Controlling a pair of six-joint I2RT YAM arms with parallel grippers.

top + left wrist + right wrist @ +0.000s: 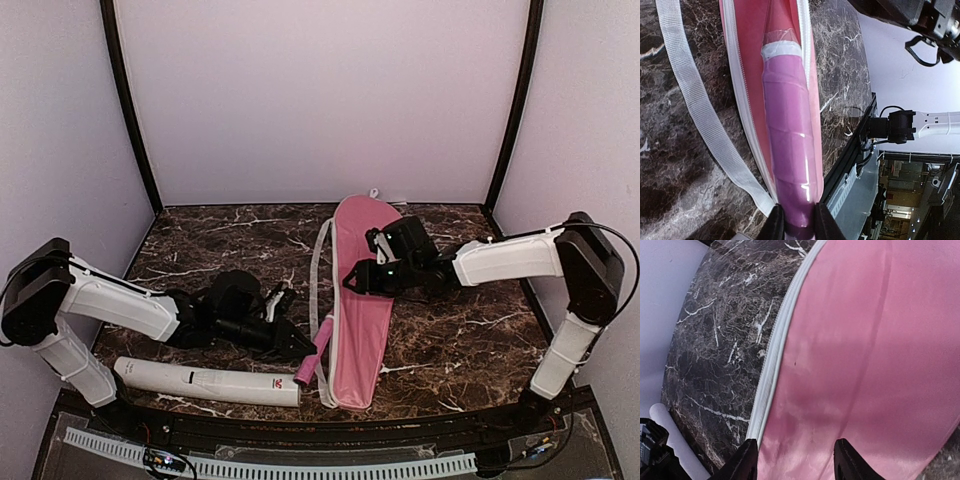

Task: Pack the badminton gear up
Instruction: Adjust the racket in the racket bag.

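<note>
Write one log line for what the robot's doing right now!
left fingers: shut on racket handle | racket handle: poking from pink bag | right fingers: open above pink bag | white tube: lying flat

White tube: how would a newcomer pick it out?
On the marble table, look along the near edge below the left arm. The white tube lies flat there, left of the pink bag: the only long white cylinder, red logo near one end.
</note>
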